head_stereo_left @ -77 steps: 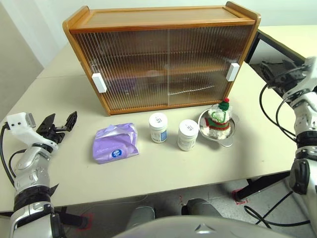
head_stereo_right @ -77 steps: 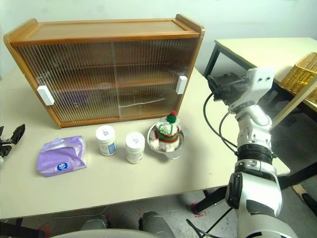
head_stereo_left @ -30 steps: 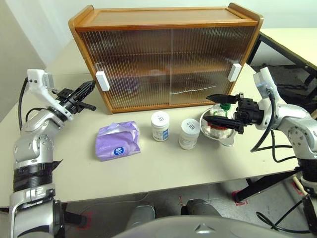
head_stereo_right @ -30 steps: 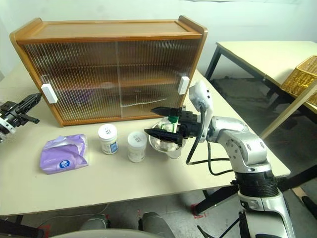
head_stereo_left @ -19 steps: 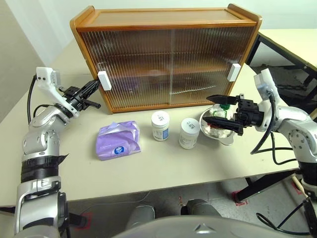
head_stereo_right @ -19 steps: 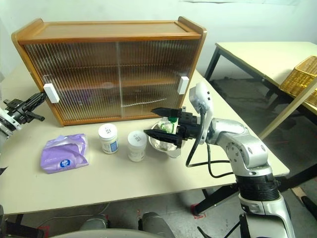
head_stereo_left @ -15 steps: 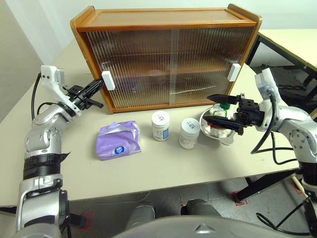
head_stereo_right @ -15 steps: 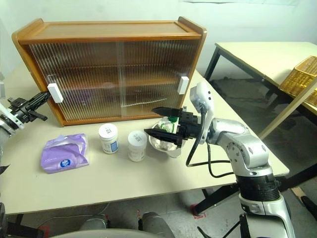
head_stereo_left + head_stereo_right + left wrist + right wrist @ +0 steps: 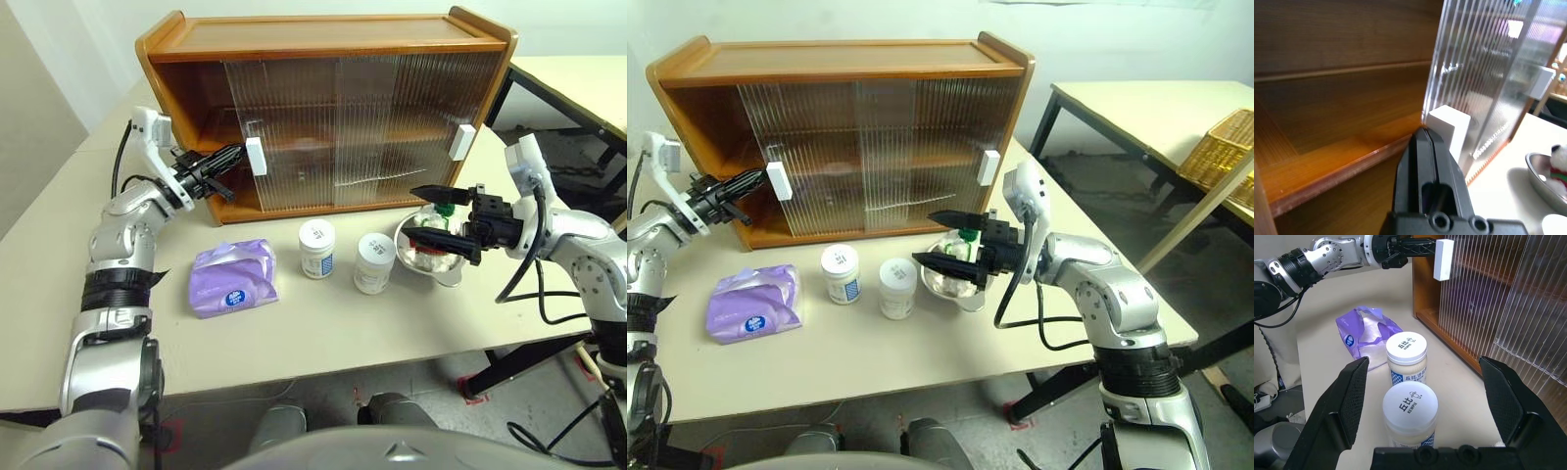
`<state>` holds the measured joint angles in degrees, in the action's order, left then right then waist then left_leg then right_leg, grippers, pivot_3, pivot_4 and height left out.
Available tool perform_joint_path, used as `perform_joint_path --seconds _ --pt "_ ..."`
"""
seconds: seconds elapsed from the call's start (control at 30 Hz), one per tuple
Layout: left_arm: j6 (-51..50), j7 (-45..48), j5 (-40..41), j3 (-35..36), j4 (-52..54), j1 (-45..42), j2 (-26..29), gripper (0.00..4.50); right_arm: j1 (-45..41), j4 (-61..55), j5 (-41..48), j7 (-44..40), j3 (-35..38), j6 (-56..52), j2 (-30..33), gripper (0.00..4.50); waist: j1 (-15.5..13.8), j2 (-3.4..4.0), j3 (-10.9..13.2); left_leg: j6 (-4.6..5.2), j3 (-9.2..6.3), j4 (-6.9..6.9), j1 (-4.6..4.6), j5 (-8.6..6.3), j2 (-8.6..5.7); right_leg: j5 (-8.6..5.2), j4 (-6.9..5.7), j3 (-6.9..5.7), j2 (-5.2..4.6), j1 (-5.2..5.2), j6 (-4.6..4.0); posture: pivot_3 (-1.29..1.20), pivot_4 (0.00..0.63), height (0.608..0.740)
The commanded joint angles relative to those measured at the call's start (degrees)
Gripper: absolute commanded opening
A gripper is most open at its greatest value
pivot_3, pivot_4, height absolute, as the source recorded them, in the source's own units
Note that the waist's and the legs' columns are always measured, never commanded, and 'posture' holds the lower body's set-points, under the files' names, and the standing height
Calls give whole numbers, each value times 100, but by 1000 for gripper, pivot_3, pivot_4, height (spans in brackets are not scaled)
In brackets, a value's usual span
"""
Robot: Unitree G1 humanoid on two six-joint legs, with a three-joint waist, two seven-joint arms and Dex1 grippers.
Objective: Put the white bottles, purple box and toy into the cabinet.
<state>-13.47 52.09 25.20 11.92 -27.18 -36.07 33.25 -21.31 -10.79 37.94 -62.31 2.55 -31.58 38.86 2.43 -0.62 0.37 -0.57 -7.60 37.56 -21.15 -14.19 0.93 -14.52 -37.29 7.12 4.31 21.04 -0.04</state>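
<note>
Left gripper [image 9: 233, 153], fingers pressed together, pushes the left door's white handle [image 9: 256, 156] on the cabinet [image 9: 323, 39]; best kept level along the track; right gripper [image 9: 438, 217] wide before the toy [image 9: 431, 242]; bottles [image 9: 315, 249], purple box [image 9: 233, 278] on table.

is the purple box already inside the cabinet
No, the purple box lies on the table in front of the cabinet.

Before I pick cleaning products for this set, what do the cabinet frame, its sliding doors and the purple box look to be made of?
Cabinet frame: honey-brown wood, smooth satin finish, visible grain.
Sliding doors: ribbed translucent panels, probably plastic, possibly glass; shelves show blurred through them.
Purple box: soft lavender plastic film, glossy and crinkled.
</note>
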Motion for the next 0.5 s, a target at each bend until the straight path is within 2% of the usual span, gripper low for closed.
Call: perform_joint_path --seconds 0.03,0.23,0.5 --pt "53 308 -112 -235 -172 -216 -102 22 34 -42 -9 44 44 17 -25 4500 -11 3 2 1 -2 8 -6 0 -1 2 0 0 0 0 3 -134 0 740" --pt "79 506 -188 -339 -214 -297 -250 22 85 -93 12 88 88 1 -3 4500 -27 4 2 8 -27 33 -27 2 -22 5 2 -1 -34 1 14 -147 0 740" --pt "-85 409 -91 -221 247 65 -263 22 91 -91 10 92 98 -7 1 4500 85 4 2 19 -56 35 -79 -2 -53 4 8 -1 -75 47 48 -137 0 740"
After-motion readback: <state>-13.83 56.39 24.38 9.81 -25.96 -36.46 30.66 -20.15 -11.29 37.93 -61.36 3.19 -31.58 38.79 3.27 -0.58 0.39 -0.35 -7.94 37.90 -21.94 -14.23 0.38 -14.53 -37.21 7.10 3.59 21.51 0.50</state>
